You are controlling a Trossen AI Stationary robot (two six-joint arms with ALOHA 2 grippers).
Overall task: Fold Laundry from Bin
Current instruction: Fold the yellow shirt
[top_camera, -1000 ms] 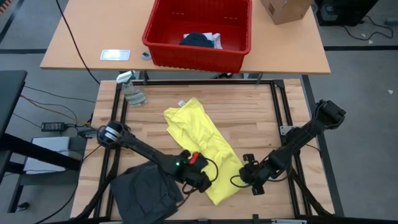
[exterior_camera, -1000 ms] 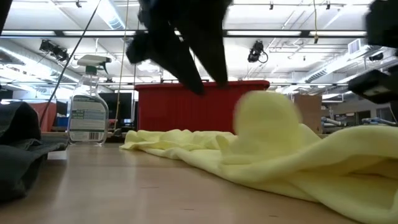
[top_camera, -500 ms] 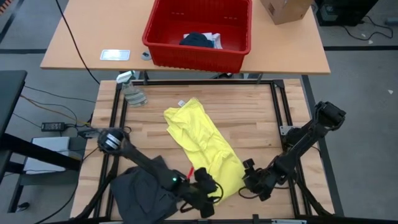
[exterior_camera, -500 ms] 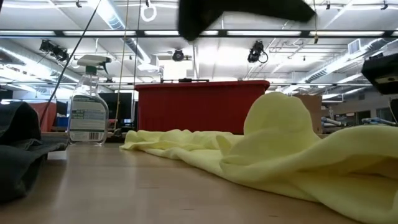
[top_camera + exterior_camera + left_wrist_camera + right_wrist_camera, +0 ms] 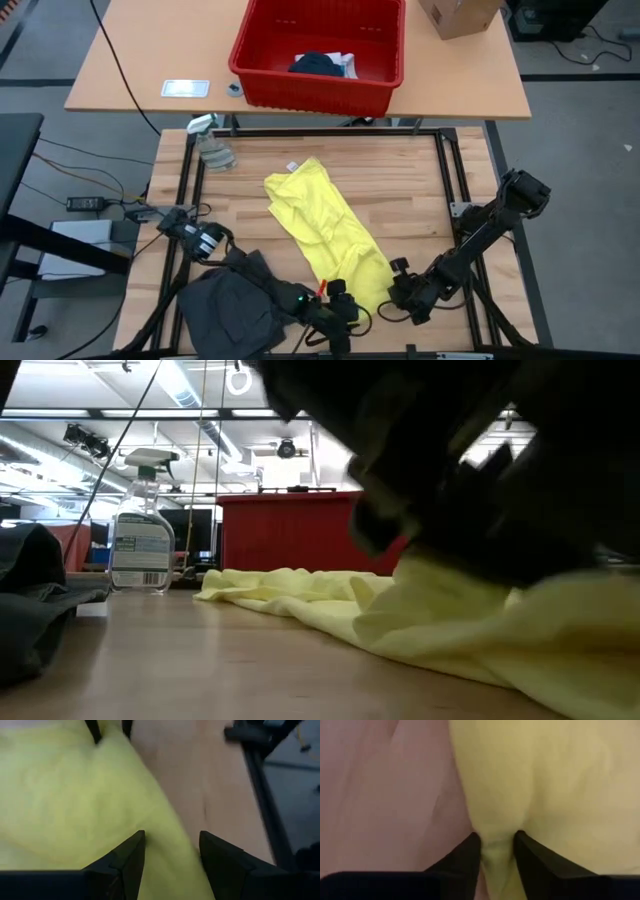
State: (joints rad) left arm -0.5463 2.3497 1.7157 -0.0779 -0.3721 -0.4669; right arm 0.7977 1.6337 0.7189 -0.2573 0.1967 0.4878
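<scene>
A yellow garment (image 5: pixel 325 232) lies stretched across the wooden table (image 5: pixel 420 190), running from near the middle down to the near edge; both grippers are at its near end. The left gripper (image 5: pixel 170 852) sits low at the near edge, its 2 fingers (image 5: pixel 127 857) apart with yellow cloth lying between them, not pinched. The right gripper (image 5: pixel 495 851) is at the garment's near right corner; its 2 fingers (image 5: pixel 465 857) are drawn close with a fold of the yellow cloth caught between them. A dark grey garment (image 5: pixel 235 305) lies in a heap at the table's near left corner, just beside the left arm. The red bin (image 5: pixel 320 85) stands on the far table with dark and white laundry (image 5: pixel 322 64) inside; a spray bottle (image 5: pixel 142 525) stands at the wooden table's far left corner; a cardboard box (image 5: pixel 458 15) sits right of the bin.
</scene>
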